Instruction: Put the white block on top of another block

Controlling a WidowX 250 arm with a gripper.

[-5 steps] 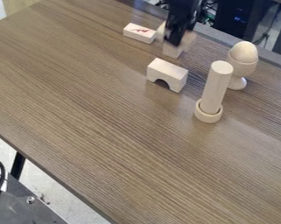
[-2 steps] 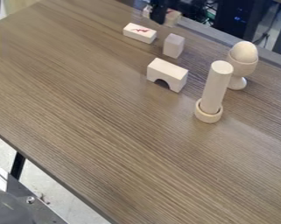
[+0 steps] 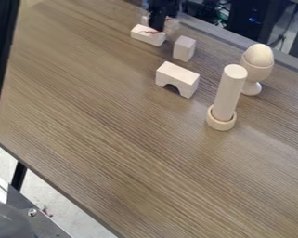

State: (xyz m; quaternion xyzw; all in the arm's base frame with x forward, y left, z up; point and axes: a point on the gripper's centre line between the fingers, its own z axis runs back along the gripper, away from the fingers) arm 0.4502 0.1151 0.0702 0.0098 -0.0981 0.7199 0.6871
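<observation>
A stemmed cup [image 3: 255, 73] holds a smooth egg [image 3: 259, 55]; near it, a round rod [image 3: 230, 90] stands upright in a shallow ring-shaped holder [image 3: 220, 123]. An arched block [image 3: 178, 78], an upright block [image 3: 184, 49] and a flat, red-scrawled block [image 3: 146, 37], all whitish, sit apart on the wood-grained worktop [image 3: 113, 121]; which is the task's, I cannot tell. The hand [image 3: 156, 25] is by the flat one, its grip unclear.

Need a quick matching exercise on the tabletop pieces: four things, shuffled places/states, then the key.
Things
1. Arch block
2. Cylinder
3. Egg
4. Flat block

Places and states
A. Sitting in a stemmed cup
B. Red marks on it
C. Opening facing down, on the table
D. Upright in a low ring

Pairs: 1-C, 2-D, 3-A, 4-B
</observation>
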